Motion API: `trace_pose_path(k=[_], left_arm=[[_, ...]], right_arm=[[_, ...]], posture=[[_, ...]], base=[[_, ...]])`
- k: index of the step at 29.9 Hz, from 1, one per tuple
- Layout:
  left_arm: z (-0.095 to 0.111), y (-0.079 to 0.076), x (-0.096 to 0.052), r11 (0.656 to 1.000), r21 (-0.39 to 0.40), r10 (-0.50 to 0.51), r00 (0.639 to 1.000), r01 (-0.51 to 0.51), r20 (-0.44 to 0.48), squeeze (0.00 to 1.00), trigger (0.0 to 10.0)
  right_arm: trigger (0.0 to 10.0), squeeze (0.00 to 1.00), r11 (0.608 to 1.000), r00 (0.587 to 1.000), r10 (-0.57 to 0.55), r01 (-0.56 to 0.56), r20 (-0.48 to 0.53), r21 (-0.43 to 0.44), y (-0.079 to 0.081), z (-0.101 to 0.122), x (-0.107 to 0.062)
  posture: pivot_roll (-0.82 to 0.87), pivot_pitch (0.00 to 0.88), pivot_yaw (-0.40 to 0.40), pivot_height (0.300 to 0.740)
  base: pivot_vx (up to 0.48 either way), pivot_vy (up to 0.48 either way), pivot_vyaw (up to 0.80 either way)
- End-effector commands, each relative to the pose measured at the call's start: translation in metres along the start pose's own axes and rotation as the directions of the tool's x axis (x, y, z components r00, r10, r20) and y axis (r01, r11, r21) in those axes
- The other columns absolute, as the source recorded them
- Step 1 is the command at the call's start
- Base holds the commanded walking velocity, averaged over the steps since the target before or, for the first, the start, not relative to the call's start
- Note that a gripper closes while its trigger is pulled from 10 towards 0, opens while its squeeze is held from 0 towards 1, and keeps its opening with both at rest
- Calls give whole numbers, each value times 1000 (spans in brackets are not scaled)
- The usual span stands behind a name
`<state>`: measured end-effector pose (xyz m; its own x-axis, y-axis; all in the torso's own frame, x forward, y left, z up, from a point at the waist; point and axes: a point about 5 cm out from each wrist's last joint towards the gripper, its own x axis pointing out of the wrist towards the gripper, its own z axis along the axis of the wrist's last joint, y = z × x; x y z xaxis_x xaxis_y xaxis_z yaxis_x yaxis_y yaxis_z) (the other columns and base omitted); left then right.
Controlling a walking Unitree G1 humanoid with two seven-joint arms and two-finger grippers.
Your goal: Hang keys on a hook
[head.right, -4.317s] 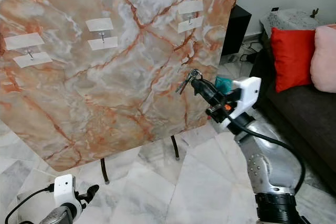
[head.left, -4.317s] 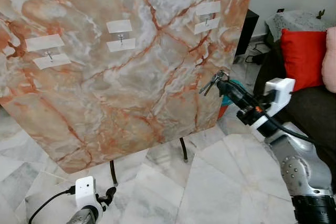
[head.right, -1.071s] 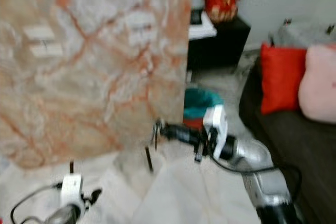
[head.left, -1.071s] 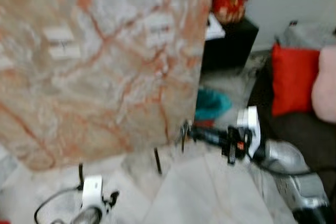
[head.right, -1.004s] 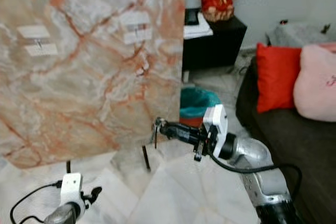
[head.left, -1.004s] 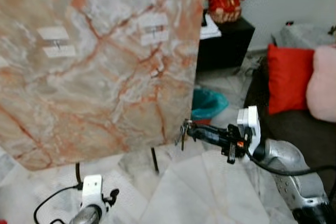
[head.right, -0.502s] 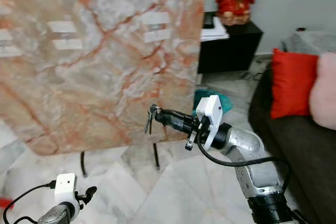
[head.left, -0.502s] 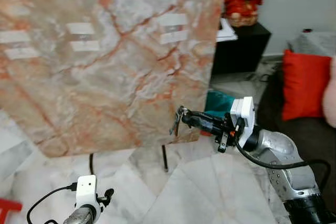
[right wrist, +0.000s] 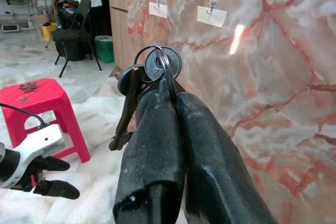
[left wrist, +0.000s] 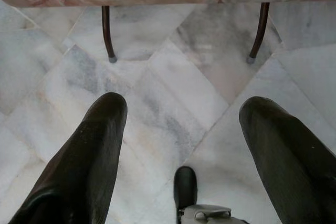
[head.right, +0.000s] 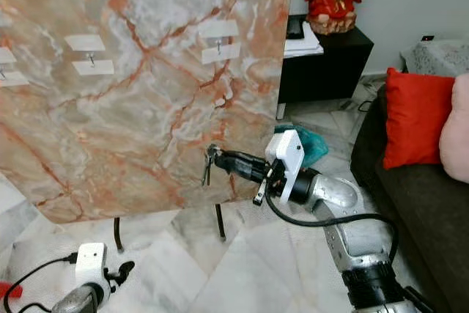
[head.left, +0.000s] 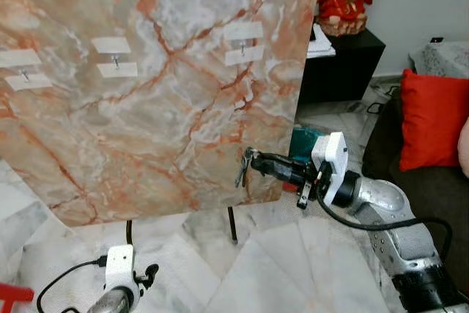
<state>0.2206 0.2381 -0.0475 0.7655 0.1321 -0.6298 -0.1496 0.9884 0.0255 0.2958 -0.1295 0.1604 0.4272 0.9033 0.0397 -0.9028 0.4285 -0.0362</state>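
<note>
- Both eye views look forward and down from the head at the marble board from mid distance; they share the board, its hooks and the tiled floor.
- The right wrist view looks close along the right end effector toward the board and a red stool.
- The left wrist view looks down, low over the floor, past the left end effector at the board's legs.

Left gripper perhaps edge-cropped.
</note>
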Motion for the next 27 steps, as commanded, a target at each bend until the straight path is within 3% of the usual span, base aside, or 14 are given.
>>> trace_pose_path(k=[1,17,27], left_arm=[[-2,1,0,1000,-3,-1,1000,1,-13,0,10000],[0,2,0,1000,1,-4,1000,4,-8,0,10000],[-1,5,-1,999,-39,10,1000,-11,-2,0,10000]], right_arm=[[10000,0,1000,1000,9,-9,6,-19,0,3,5],[10000,0,1000,1000,7,-7,-1,-24,2,1,7],[10000,0,1000,1000,-6,5,-11,-31,-1,1,9]], posture=[[38,49,25,740],[38,42,32,740],[42,57,32,740]], base=[[382,0,0],[371,0,0],[0,0,0]])
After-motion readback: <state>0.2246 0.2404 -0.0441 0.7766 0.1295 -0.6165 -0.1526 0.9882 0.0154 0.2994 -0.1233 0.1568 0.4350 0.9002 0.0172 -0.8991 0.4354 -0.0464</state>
